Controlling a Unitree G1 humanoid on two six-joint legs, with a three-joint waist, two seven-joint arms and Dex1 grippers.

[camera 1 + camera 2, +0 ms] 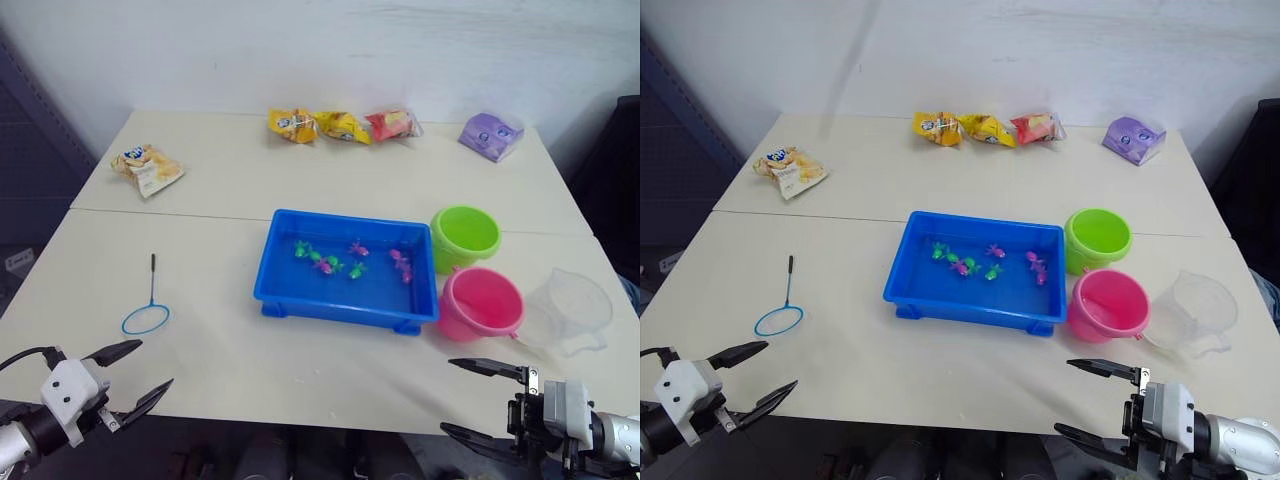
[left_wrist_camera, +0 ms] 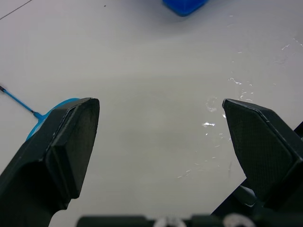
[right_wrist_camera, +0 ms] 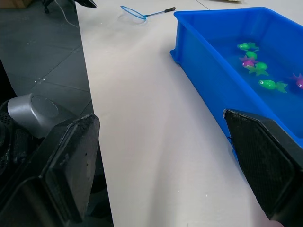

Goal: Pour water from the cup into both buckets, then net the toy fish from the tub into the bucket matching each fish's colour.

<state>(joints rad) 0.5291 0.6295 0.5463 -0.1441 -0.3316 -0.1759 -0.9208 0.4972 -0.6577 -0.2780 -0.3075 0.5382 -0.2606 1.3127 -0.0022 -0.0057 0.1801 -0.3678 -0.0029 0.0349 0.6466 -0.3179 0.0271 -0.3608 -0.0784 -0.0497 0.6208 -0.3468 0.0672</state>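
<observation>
pale table (image 1: 230, 350) against a white wall. cup (image 1: 572, 310) sits beside the pink bucket (image 1: 480, 303), green bucket (image 1: 465, 237) behind. right gripper (image 1: 470, 398) and left gripper (image 1: 125, 375) both hover with jaws apart. likely first step: right takes the cup by its handle, keeping it level.

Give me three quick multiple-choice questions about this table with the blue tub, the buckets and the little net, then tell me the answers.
1. Where does the net lie?
A. in the tub
B. on the table on the tub's left
C. inside the pink bucket

2. What colour is the bucket farther from the robot?
A. green
B. pink
C. blue

3. How are the two grippers?
A. both open and empty
B. both shut on the cup
C. left shut on the net

Answers: 1 B, it lies flat left of the tub. 2 A, the green bucket stands behind the pink bucket. 3 A, left gripper and right gripper have spread fingers holding nothing.
</observation>
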